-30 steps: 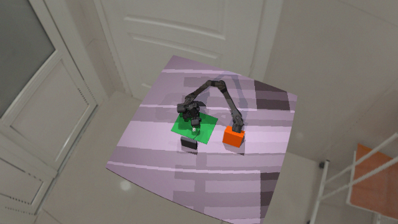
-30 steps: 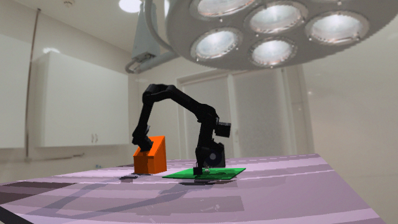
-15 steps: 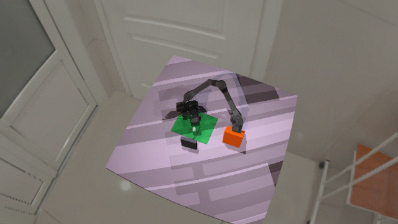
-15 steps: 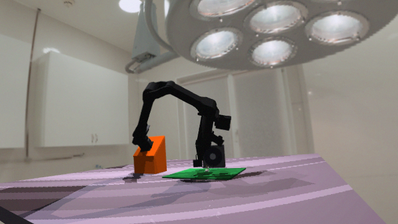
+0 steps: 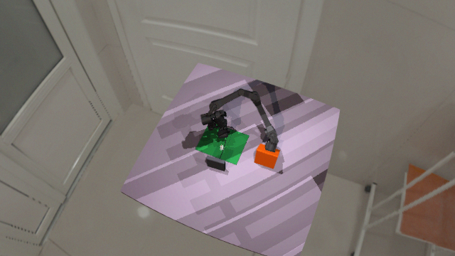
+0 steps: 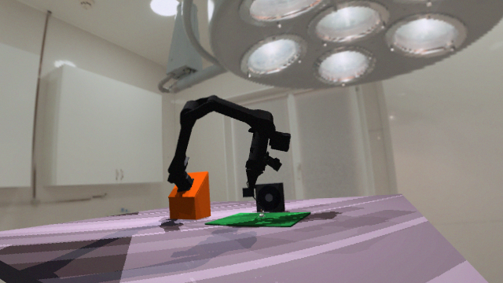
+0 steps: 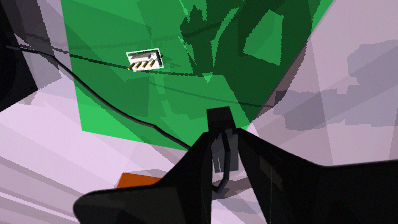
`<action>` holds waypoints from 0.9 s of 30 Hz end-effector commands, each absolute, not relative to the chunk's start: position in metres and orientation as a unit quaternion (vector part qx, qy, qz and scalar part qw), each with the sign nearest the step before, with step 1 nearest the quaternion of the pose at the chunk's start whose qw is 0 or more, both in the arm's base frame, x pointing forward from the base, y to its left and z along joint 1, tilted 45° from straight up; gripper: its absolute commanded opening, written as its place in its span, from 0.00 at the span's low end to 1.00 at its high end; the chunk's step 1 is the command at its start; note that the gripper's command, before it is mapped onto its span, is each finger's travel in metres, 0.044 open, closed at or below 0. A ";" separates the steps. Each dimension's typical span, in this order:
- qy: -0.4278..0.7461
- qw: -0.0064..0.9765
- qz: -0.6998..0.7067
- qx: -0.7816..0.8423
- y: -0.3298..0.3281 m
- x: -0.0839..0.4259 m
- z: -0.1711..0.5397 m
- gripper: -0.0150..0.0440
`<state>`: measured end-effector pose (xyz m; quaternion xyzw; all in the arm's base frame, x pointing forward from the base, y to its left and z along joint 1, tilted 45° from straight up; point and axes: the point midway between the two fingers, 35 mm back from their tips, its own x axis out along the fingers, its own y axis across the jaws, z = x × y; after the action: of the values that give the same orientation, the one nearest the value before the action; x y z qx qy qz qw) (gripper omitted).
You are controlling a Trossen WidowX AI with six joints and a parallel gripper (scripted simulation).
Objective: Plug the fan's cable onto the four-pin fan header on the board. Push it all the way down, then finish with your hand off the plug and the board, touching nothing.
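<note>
The black plug (image 6: 247, 192) (image 7: 220, 118) is between the fingertips of my gripper (image 6: 251, 186) (image 7: 222, 135), which is shut on it. The plug hangs above the green board (image 5: 237, 145) (image 6: 288, 220) (image 7: 108, 100), off its surface. The white four-pin header (image 5: 222, 147) (image 6: 262, 215) (image 7: 145, 60) stands on the board; its pins are bare. In the wrist view it lies up and to the left of the plug. The thin black cable (image 7: 154, 125) runs from the plug to the black fan (image 5: 215, 163) (image 6: 269, 197) (image 7: 14, 80), which stands upright beside the board.
The orange block (image 5: 266, 157) (image 6: 202, 200) (image 7: 134, 180) under the arm's base stands beside the board. The arm arches over from it. Patterned shadows lie across the board and the pinkish table (image 5: 199, 213) (image 6: 354, 251).
</note>
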<state>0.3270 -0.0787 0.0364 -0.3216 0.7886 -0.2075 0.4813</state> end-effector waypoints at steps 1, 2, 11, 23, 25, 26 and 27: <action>0.786 0.485 -0.208 -0.321 -0.069 0.328 0.047 0.25; 0.786 0.485 -0.209 -0.321 -0.067 0.328 0.049 0.25; 0.763 0.522 -0.192 -0.329 -0.067 0.323 0.053 0.25; 0.721 0.576 -0.169 -0.347 -0.068 0.313 0.057 0.25; 0.721 0.577 -0.168 -0.345 -0.068 0.313 0.056 0.25; 0.721 0.579 -0.166 -0.342 -0.069 0.312 0.055 0.25; 0.722 0.581 -0.164 -0.339 -0.069 0.312 0.053 0.25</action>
<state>0.3129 -0.0679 0.0537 -0.3425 0.7230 -0.1678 0.5760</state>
